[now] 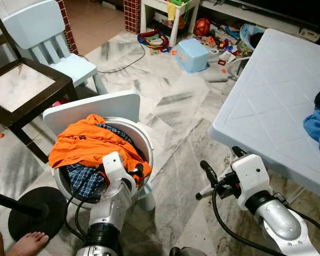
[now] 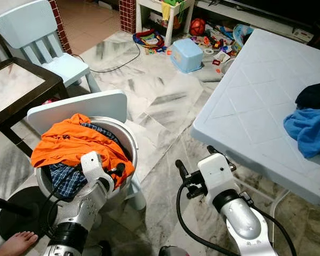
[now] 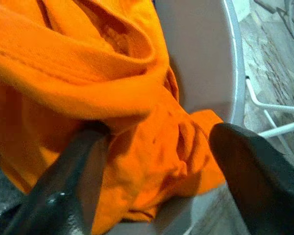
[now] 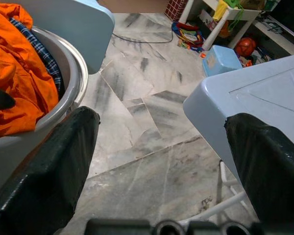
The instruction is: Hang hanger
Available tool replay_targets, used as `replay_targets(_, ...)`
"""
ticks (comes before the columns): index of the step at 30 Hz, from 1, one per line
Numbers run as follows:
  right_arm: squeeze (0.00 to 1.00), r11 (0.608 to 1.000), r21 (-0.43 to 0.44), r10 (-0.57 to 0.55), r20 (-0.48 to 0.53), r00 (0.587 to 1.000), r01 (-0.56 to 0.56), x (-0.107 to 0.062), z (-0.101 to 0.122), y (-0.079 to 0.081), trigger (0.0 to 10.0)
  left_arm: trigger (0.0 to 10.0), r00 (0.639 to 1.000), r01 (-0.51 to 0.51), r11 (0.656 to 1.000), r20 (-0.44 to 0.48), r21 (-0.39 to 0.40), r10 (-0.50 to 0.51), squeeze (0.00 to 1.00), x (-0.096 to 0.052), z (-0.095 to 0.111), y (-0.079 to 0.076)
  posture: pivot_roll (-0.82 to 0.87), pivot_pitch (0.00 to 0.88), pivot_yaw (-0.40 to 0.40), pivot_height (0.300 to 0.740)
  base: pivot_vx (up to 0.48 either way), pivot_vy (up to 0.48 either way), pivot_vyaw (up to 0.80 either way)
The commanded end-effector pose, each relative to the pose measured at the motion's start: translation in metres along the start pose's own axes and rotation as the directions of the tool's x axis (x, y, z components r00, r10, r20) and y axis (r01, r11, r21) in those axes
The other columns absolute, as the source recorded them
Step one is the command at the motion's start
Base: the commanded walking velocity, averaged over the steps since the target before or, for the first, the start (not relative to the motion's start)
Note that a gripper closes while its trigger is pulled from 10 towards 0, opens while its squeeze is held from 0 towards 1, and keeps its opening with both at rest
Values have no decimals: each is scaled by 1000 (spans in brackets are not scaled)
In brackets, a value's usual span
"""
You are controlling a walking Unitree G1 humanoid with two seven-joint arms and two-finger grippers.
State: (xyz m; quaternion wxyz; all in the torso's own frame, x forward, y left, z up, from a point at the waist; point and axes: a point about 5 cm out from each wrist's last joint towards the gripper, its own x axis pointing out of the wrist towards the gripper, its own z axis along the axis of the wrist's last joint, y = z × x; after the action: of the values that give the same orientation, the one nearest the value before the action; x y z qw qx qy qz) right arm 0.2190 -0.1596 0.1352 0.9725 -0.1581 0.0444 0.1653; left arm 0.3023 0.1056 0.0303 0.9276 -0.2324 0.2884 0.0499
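Left gripper [image 3: 152, 166] jaws apart around orange shirt [image 1: 88, 141] (in basin [image 1: 144, 140]); right gripper [image 1: 220, 169] jaws apart.

1. An orange garment [image 1: 90, 143] of soft matt cloth is lying creased over a checked woven fabric [image 1: 84, 180].
2. A metal basin [image 1: 143, 140] is showing a smooth, dully shining wall.
3. A pale plastic table [image 1: 266, 101] is looking matt, with moulded grooves.
4. The marble-look floor [image 1: 176, 112] is gleaming faintly.
5. A dark wooden chair [image 1: 21, 88] is looking glossy.
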Motion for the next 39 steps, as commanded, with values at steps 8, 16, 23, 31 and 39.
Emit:
replay_targets(8, 0, 1000, -5, 5, -14, 1000, -6, -2, -3, -1, 10000, 10000, 991, -129, 990, 42, 54, 127, 0, 5, 4, 20, -230, 181, -87, 740, 0, 0, 0)
replay_targets(16, 0, 1000, -6, 11, -14, 1000, -11, 1, -5, 0, 10000, 0, 981, -155, 987, 122, 48, 149, 0, 6, 16, 27, -219, 172, -85, 740, 0, 0, 0)
replay_targets(23, 0, 1000, -9, 13, -11, 1000, -13, 4, -6, 1, 10000, 0, 978, -168, 985, 133, 42, 161, 0, 7, 20, 30, -210, 163, -81, 740, 0, 0, 0)
replay_targets(31, 0, 1000, -21, 16, 2, 1000, -16, 9, -7, 2, 10000, 0, 966, -184, 982, 191, 38, 173, 0, 8, 33, 35, -199, 145, -75, 740, 0, 0, 0)
replay_targets(39, 0, 999, -29, 23, 22, 999, -22, 16, -5, 3, 10000, 0, 940, -262, 965, 222, -23, 260, 0, -9, 40, 61, -171, 131, -70, 740, 0, 0, 0)
